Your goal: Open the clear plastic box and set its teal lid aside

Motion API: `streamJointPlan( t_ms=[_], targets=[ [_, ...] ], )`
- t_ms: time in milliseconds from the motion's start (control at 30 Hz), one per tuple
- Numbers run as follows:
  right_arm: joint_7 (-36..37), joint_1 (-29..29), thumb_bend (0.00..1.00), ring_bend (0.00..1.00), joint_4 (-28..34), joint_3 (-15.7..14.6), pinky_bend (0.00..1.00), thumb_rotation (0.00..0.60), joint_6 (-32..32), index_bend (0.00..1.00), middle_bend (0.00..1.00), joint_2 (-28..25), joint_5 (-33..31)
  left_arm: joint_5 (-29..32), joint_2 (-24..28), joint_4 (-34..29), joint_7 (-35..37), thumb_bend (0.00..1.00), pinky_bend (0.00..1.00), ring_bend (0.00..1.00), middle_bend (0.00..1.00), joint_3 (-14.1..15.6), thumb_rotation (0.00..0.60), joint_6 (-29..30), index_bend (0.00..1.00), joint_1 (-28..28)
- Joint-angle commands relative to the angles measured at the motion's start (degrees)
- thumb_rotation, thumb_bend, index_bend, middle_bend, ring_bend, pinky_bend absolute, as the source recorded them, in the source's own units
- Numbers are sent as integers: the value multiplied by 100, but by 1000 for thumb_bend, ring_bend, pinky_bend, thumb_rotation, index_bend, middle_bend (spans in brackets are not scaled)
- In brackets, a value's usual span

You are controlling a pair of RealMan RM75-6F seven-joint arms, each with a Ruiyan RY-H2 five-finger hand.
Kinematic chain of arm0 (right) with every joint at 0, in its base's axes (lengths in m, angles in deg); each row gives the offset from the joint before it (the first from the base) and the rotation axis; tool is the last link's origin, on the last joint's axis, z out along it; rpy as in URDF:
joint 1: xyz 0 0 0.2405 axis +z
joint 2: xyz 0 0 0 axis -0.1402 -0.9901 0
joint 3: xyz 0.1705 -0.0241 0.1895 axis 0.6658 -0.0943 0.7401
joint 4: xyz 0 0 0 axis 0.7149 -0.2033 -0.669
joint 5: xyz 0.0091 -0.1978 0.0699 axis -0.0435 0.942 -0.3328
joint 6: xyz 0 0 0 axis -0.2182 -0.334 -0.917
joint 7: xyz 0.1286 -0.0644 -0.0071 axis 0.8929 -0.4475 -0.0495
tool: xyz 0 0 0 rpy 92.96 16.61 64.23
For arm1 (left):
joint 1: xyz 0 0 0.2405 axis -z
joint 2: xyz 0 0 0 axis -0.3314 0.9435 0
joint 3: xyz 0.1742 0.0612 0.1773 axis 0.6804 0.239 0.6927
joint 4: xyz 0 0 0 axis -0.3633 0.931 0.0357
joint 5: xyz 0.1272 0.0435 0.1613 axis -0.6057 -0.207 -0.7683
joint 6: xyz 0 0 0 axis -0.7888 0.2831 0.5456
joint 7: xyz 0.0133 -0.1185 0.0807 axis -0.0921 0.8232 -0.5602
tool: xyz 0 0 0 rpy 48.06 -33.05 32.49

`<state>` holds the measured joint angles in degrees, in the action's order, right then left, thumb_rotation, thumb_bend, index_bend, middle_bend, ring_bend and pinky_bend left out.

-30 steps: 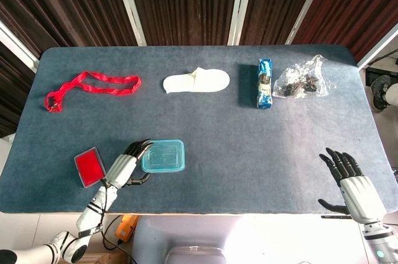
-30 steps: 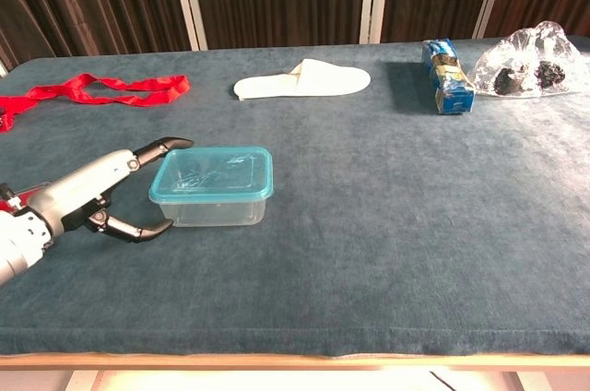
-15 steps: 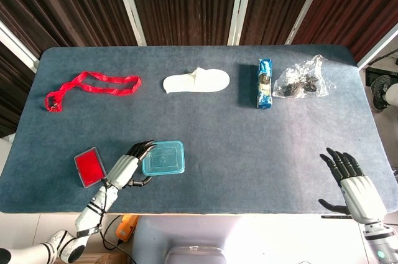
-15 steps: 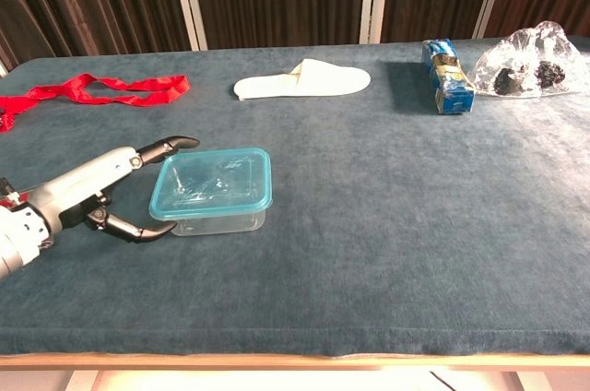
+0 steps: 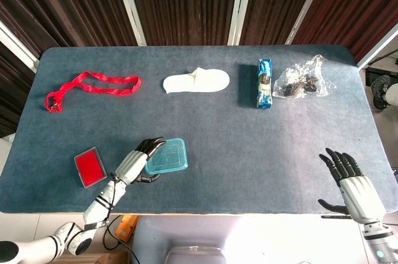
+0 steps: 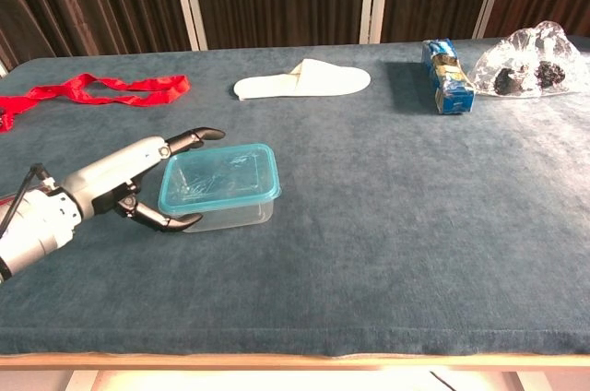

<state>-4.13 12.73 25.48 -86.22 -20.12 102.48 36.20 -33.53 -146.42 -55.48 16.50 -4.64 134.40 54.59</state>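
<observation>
The clear plastic box with its teal lid (image 5: 167,155) sits near the table's front left, turned askew; in the chest view the lid (image 6: 219,179) is still on the box. My left hand (image 5: 138,160) grips the box's left end, with fingers (image 6: 195,136) over the far side and the thumb hooked around the near side. The box's left end looks slightly raised. My right hand (image 5: 353,183) hovers off the front right corner of the table, fingers spread and holding nothing. It shows only in the head view.
A red card (image 5: 89,167) lies left of the hand. At the back lie a red ribbon (image 5: 93,86), a white slipper (image 5: 197,81), a blue packet (image 5: 265,83) and a clear bag (image 5: 302,80) of dark pieces.
My left hand has closed around the box's left end. The box has shifted slightly right and turned. The right hand has not moved.
</observation>
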Motion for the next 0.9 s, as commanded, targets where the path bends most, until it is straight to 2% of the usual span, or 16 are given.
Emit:
streamJointPlan(
  t_ms=[33, 167, 333, 400, 500, 633, 900],
  targets=[
    [17, -5, 189, 0, -3, 5, 0, 600, -12, 0, 0, -4, -5, 43, -7, 0, -16, 297, 41, 0, 0, -19, 600, -81, 0, 43],
    [24, -7, 189, 0, -12, -7, 0, 600, -12, 0, 0, -5, 12, 140, 3, -37, 61, 298, 73, 0, 0, -46, 600, -222, 0, 78],
    [-9, 4, 189, 0, -12, -12, 0, 600, 0, 0, 0, 9, 35, 167, -70, 30, 201, 288, 186, 14, 5, -99, 600, -161, 0, 77],
    [-33, 12, 189, 0, -15, -15, 0, 600, 8, 0, 0, 21, 52, 159, -128, 91, 320, 283, 257, 85, 61, -113, 600, -109, 0, 70],
    [-85, 23, 189, 0, -10, -24, 0, 600, 42, 0, 0, 40, 54, 129, -211, 203, 459, 283, 367, 209, 203, -110, 600, -69, 0, 78],
    [-134, 29, 189, 0, 6, -28, 0, 600, 65, 0, 0, 52, 47, 79, -316, 370, 580, 290, 484, 305, 329, -66, 600, 0, 0, 59],
    [-192, 178, 191, 0, -167, -5, 0, 600, 99, 0, 0, 254, 302, -241, -463, 636, 842, 310, 527, 334, 364, 187, 600, 385, 0, -67]
  ],
)
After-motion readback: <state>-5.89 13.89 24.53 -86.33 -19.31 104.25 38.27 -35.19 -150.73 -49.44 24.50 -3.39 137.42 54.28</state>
